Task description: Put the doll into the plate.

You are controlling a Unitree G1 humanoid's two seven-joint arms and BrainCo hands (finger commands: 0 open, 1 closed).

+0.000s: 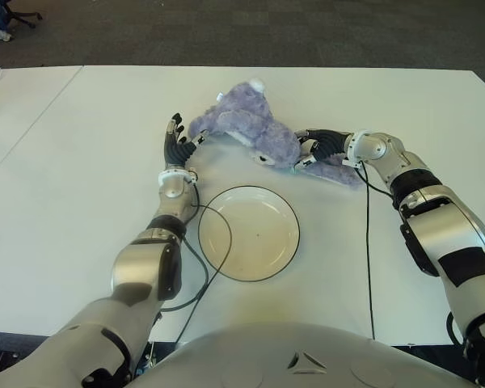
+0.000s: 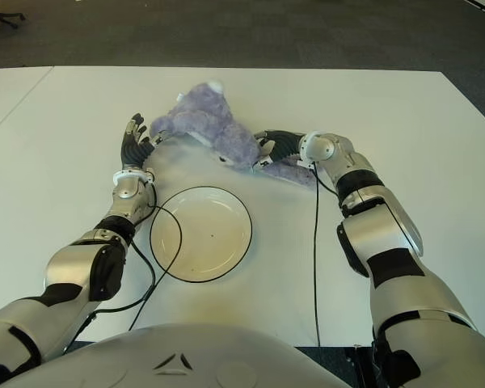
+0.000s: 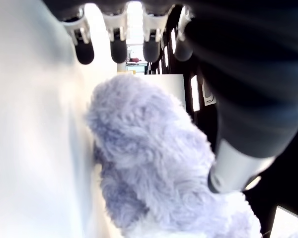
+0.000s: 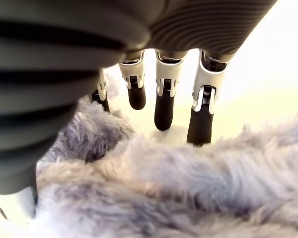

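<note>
The doll (image 1: 246, 129), beyond the plate (image 1: 248, 233), looks soft, light and floppy; left hand (image 1: 175, 143) and right hand (image 1: 317, 147) flank it, fingers extended, gripping nothing.

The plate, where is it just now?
The plate sits empty on the white table, directly before the robot, nearer than the purple doll between its two hands.

Bright even overhead light, soft shadows; wrist views blurred close-up, table (image 1: 81, 162) glare-washed.

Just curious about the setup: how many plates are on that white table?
1. The round white plate with a dark rim lies before the robot, nearer than the purple plush doll, between both arms; none seems hidden.
</note>
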